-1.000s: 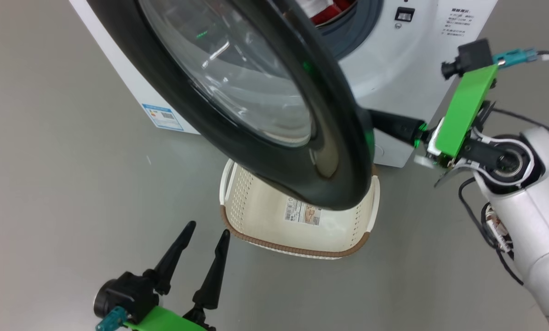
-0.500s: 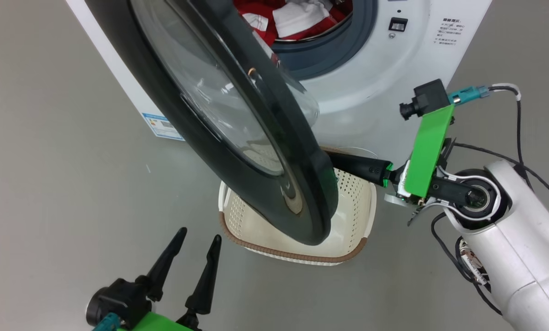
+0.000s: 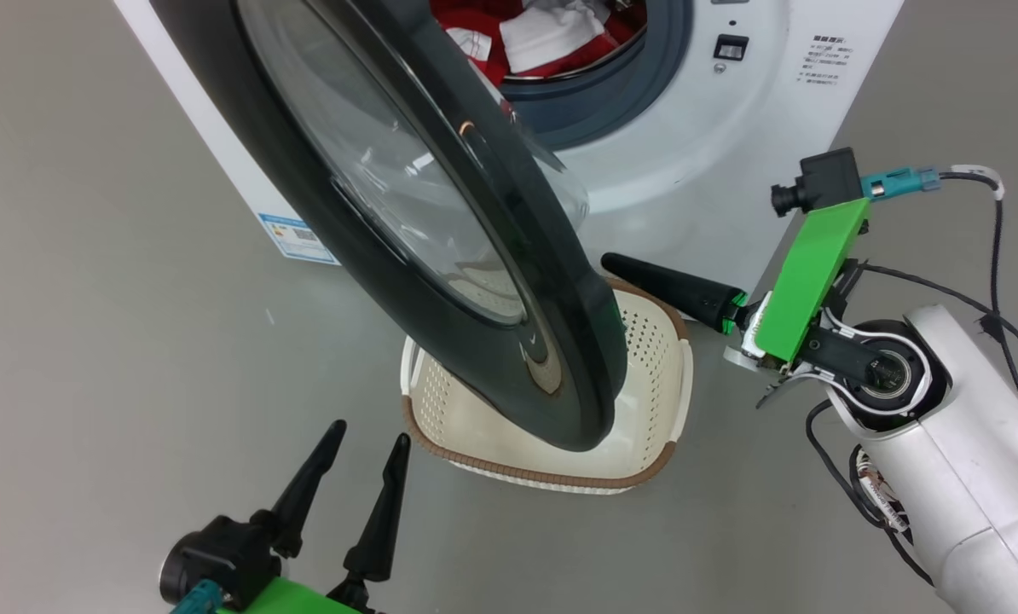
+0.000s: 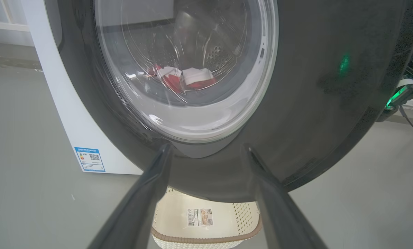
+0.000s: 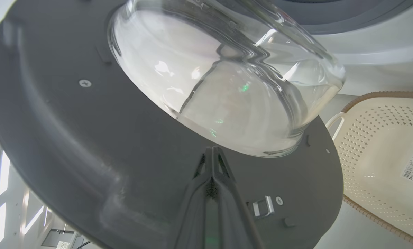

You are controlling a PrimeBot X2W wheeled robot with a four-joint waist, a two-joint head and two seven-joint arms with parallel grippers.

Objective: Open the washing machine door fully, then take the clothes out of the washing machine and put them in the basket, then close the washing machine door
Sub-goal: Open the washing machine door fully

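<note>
Swung wider than before, the washing machine door hung above the basket. Our right gripper, pinched closed, pointed at its inner face; our left gripper gaped. More swing needed, we judged.

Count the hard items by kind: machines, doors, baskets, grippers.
White box-shaped front-loading washing machine: 1
Round black-rimmed glass door: 1
Cream perforated plastic basket, brown rim: 1
Grippers with long dark fingers (left gripper, right gripper): 2
Total: 5
</note>
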